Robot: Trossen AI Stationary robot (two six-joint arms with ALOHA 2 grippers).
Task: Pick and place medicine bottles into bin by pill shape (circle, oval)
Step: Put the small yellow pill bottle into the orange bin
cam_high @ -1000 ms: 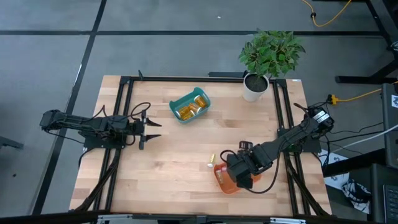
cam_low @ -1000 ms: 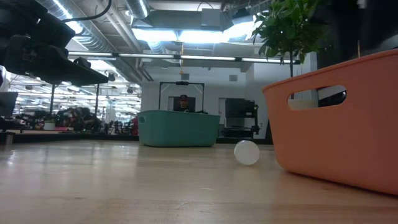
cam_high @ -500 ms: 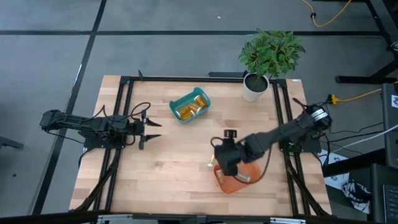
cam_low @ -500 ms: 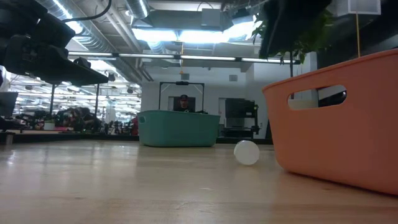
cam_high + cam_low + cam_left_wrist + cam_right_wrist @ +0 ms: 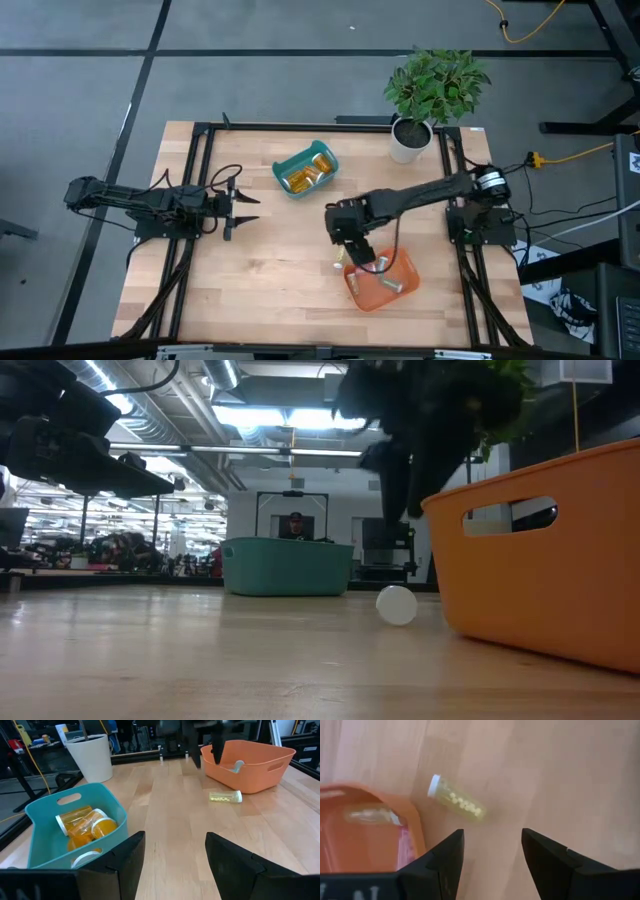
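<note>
A pale yellow medicine bottle (image 5: 457, 800) with a white cap lies on its side on the wooden table, just beside the orange bin (image 5: 372, 297). It also shows in the high view (image 5: 339, 260), and its cap shows in the low view (image 5: 397, 605). My right gripper (image 5: 492, 865) hovers open above it and touches nothing. It stands near the table's middle (image 5: 352, 243). Pale bottles (image 5: 388, 272) lie in the orange bin. Amber bottles (image 5: 82, 822) lie in the teal bin (image 5: 300, 184). My left gripper (image 5: 243, 208) waits open and empty at the table's left.
A potted plant (image 5: 420, 100) in a white pot stands at the far right corner. The teal bin stands at the far middle. Black frame rails (image 5: 195, 180) run along the table's left and right sides. Bare wood lies between the two bins.
My right gripper has come away from over the orange bin, going toward the table's left and far edges. It now hangs over the loose bottle beside the bin. The bottles in the orange bin, covered by the gripper before, now show.
</note>
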